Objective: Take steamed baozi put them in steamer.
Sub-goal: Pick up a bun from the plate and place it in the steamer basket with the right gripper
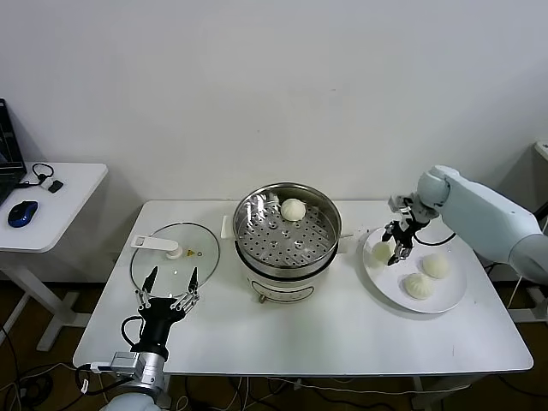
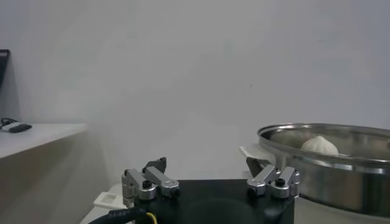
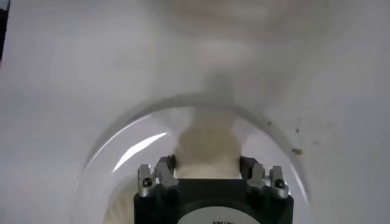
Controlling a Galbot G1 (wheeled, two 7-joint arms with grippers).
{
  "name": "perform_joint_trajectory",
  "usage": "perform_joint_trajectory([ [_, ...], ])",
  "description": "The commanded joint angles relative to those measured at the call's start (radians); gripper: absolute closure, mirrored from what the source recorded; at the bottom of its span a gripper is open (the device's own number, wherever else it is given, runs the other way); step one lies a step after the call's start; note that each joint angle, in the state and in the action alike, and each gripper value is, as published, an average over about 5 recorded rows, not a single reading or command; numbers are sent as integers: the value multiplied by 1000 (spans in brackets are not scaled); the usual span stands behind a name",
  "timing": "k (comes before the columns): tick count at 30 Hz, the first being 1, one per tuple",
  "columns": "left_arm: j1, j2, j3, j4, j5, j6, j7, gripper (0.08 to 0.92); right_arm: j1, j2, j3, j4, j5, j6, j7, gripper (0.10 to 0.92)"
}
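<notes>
One steamed baozi (image 1: 293, 209) lies on the perforated tray of the steel steamer (image 1: 287, 257) at mid-table; it also peeks over the steamer's rim (image 2: 341, 176) as a pale dome (image 2: 319, 145). Two more baozi (image 1: 435, 265) (image 1: 418, 285) rest on the white plate (image 1: 445, 300) to the right. My right gripper (image 1: 396, 250) is at the plate's left edge, shut on another baozi (image 1: 381, 251). The right wrist view shows that baozi (image 3: 207, 143) pinched between the fingers of the right gripper (image 3: 207, 167), over the plate (image 3: 122, 146). My left gripper (image 1: 169, 287) hangs open and empty near the table's front left.
A flat glass lid (image 1: 171, 257) with a white knob lies left of the steamer, just beyond my left gripper (image 2: 207, 173). A small side table (image 1: 60, 205) with a blue mouse (image 1: 23, 212) stands farther left. The white wall runs behind the table.
</notes>
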Motion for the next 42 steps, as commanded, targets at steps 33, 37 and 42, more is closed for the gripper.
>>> perform_joint_trajectory([
  [33, -1, 18, 8, -18, 21, -14, -3, 177, 371, 425, -347, 26, 485, -151, -9, 338],
  [37, -1, 19, 11, -20, 24, -14, -3, 177, 320, 479, -337, -16, 469, -157, -2, 338],
  [42, -1, 19, 14, -20, 24, -14, -2, 177, 274, 553, -323, -110, 450, -152, 0, 338],
])
